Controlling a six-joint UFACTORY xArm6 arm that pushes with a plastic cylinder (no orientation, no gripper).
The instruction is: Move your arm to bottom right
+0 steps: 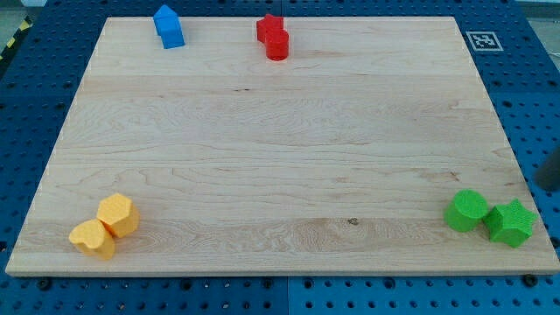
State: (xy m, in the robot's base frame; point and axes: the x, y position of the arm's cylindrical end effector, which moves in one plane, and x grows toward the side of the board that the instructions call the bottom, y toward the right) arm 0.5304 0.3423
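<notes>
My tip (544,185) shows as a dark rod cut off by the view's right edge, just off the right side of the wooden board (280,149). It stands above and slightly right of the green star block (510,222), apart from it. A green cylinder block (466,210) touches the star on its left. These two sit at the board's bottom right corner.
Two yellow blocks (118,214) (93,238) touch each other at the bottom left. Blue blocks (169,26) sit at the top left. A red star (270,28) and a red cylinder (277,45) touch at the top middle. A marker tag (482,39) is at the top right.
</notes>
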